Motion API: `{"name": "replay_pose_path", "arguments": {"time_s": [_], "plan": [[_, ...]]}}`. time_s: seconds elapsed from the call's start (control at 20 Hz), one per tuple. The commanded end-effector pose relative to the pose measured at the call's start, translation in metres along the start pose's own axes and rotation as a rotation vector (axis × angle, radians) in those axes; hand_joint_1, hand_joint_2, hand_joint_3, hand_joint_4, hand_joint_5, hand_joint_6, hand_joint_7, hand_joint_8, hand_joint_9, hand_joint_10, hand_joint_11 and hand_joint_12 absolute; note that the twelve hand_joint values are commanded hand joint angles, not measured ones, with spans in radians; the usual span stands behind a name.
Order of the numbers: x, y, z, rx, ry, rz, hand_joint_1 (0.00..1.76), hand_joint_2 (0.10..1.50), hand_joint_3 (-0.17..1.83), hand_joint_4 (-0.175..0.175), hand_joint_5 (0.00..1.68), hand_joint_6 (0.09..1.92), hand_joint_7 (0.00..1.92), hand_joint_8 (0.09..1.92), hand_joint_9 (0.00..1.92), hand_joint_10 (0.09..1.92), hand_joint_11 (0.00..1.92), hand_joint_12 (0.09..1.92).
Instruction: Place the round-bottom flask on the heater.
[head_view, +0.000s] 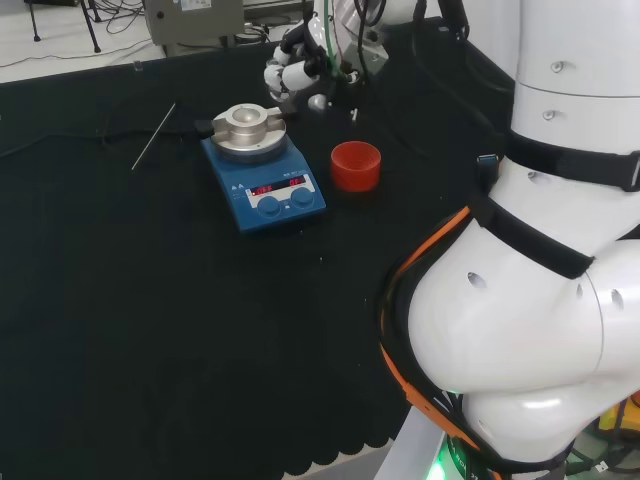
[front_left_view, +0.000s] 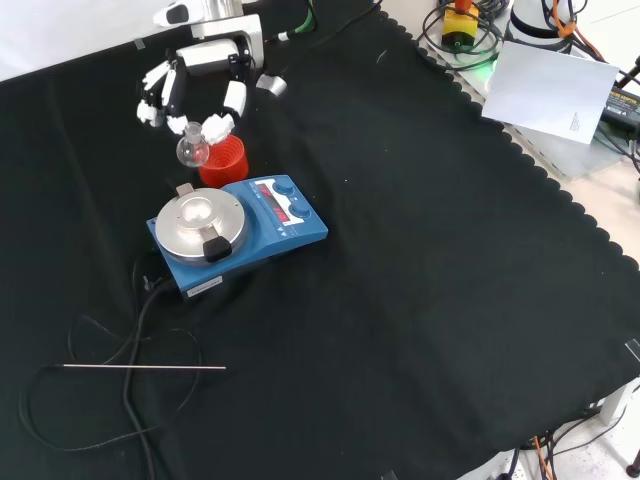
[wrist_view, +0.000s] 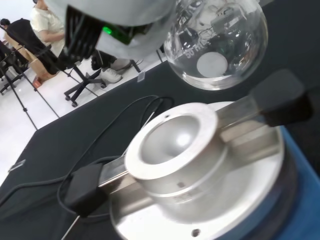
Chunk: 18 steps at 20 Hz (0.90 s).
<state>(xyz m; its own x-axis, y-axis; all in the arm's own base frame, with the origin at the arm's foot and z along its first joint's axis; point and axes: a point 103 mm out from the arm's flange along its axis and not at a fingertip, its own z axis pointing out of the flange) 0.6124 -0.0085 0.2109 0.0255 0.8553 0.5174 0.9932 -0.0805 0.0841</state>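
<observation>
Front view: the hand (front_left_view: 190, 85) hangs near the far edge of the bench (front_left_view: 420, 300), fingers curled and pinching the neck of the clear round-bottom flask (front_left_view: 192, 150). The flask hangs in the air, just beside the red ribbed stand (front_left_view: 224, 160) and short of the blue heater (front_left_view: 235, 232). In the wrist view its bulb (wrist_view: 217, 45) floats apart from the heater's metal bowl (wrist_view: 172, 145). A thin rod (front_left_view: 140, 367) lies near the bench's front edge.
</observation>
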Motion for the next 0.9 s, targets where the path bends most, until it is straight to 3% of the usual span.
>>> {"name": "replay_pose_path", "arguments": {"time_s": [0.05, 0.5, 0.9], "plan": [[0.019, 0.005, 0.018, 0.035, 0.013, -0.02, 1.12, 0.59, 0.86, 0.175, 1.21, 0.89, 0.54, 0.56, 0.7, 0.54, 0.38, 1.27], [0.039, 0.016, 0.04, 0.067, 0.006, -0.051, 1.12, 0.59, 0.86, 0.175, 1.21, 0.89, 0.54, 0.56, 0.7, 0.54, 0.38, 1.27], [0.04, 0.021, 0.053, 0.087, 0.01, -0.049, 1.12, 0.59, 0.86, 0.175, 1.21, 0.88, 0.54, 0.56, 0.7, 0.54, 0.38, 1.27]]}}
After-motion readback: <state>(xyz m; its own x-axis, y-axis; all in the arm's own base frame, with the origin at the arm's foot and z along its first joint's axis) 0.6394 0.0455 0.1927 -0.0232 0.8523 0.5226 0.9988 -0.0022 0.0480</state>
